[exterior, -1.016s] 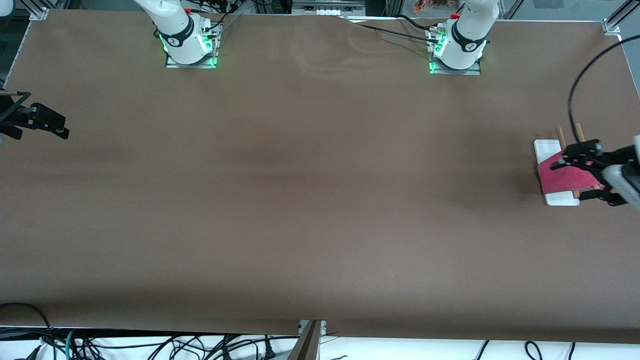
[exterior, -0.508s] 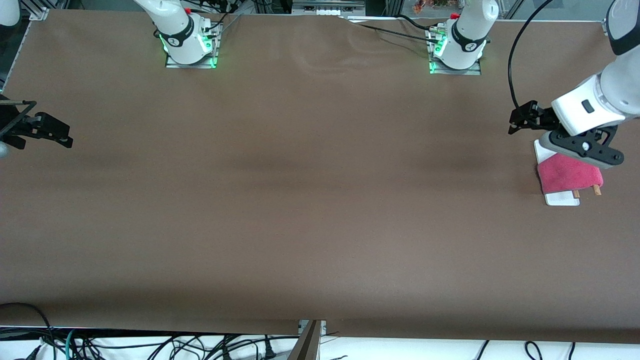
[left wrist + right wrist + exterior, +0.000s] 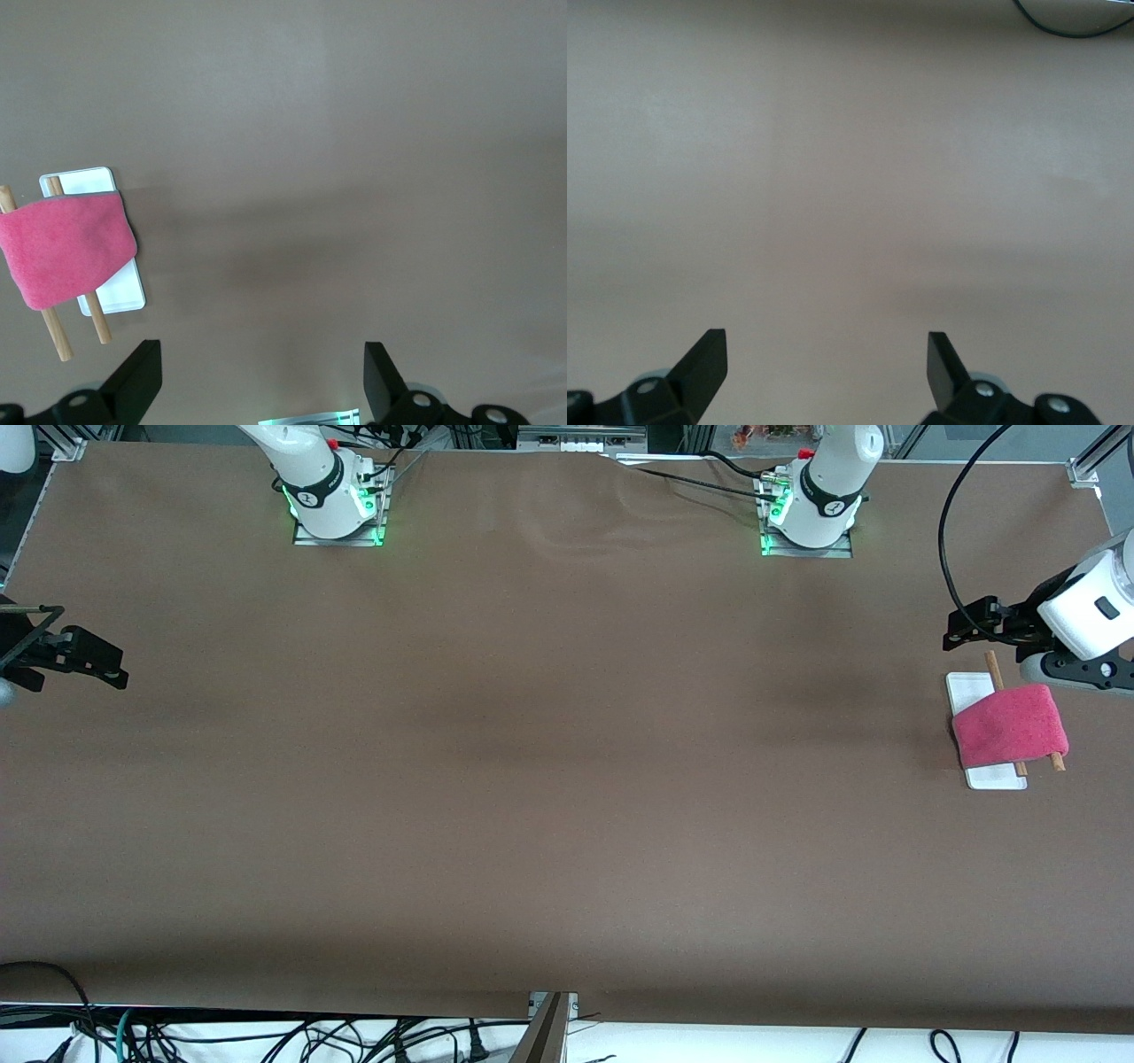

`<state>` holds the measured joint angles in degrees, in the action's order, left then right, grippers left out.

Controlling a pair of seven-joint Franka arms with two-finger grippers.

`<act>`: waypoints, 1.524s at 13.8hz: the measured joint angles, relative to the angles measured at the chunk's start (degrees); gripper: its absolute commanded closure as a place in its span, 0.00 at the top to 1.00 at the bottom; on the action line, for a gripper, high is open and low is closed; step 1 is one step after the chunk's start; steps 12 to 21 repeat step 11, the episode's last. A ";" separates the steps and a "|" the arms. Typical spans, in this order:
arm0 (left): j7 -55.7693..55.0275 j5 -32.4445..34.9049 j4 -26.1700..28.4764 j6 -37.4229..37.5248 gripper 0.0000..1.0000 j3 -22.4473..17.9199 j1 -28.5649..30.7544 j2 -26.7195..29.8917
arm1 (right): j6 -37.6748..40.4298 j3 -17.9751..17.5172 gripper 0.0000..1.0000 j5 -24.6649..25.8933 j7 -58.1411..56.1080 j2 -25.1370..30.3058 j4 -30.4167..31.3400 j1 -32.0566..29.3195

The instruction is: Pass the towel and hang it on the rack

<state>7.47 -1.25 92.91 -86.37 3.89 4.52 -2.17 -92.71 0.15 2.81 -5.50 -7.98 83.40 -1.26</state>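
The pink-red towel [image 3: 1010, 726] [image 3: 66, 248] lies draped over the two brown rods [image 3: 992, 664] [image 3: 97, 323] of the rack, whose white base [image 3: 967, 691] [image 3: 84, 180] stands at the left arm's end of the table. My left gripper [image 3: 961, 622] [image 3: 263, 381] hangs open and empty over bare table beside the rack, clear of the towel. Its dark fingers [image 3: 137, 376] stand wide apart. My right gripper [image 3: 71, 669] [image 3: 827, 372] waits open and empty over bare table at the right arm's end.
A black cable [image 3: 952, 540] loops in the air above the left gripper. The two arm bases [image 3: 337, 509] [image 3: 806, 518] stand along the table's edge farthest from the front camera. Loose cables [image 3: 266, 1041] lie below the edge nearest it.
My left gripper has lifted off the towel and drawn away from the rack; the towel stays draped over the rods. The right gripper has barely moved.
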 measured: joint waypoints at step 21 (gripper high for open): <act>-3.76 -0.01 -1.55 -1.34 1.00 -0.69 2.10 0.50 | 0.00 -0.11 1.00 0.02 -0.01 -0.48 -0.03 0.26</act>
